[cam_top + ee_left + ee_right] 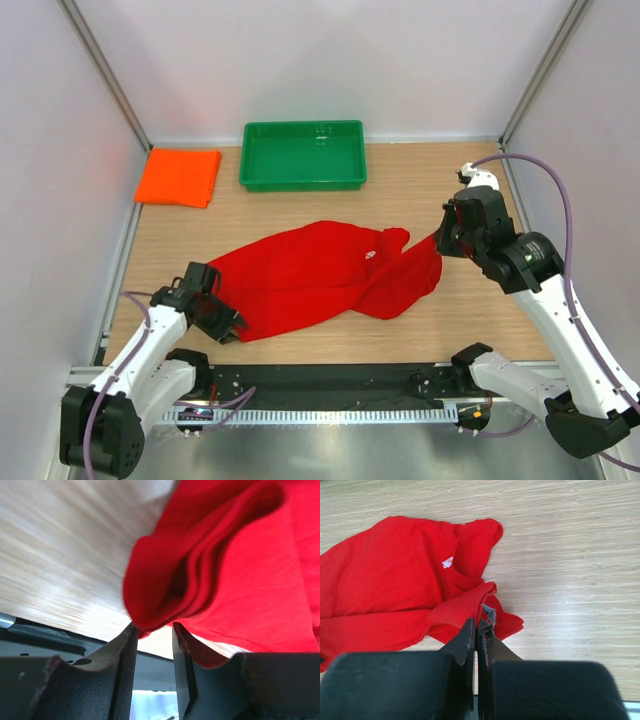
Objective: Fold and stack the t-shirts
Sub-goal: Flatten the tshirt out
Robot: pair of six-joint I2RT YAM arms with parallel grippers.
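**Bench stock, entered from the remote desk: two shirts, one tray, two grippers**

Item 1, green tray: my landmark for every entry; it sits on the wooden table at the far side, open side up.

Item 2, orange t-shirt: folded into a flat square; it lies just left of the tray, not touching it, as far as I can see from the top view.

Item 3, red t-shirt: unfolded and rumpled; it lies on the near side of the tray, well apart from it, and runs from the tray's near left to its near right; a small white label shows at the neck; the right end is bunched into loose folds.

Item 4, left gripper: low over the table, near and to the left of the tray, at the red t-shirt's left corner; on its wrist camera I see the jaws parted, table showing through the gap, and a thick fold of red cloth sitting at their tips, not clamped.

Item 5, right gripper: near and to the right of the tray, at the red t-shirt's right end; on its wrist camera I see the jaws pressed together, pinching the edge of the red cloth at their tips; a strip of cloth rises from the table to them.
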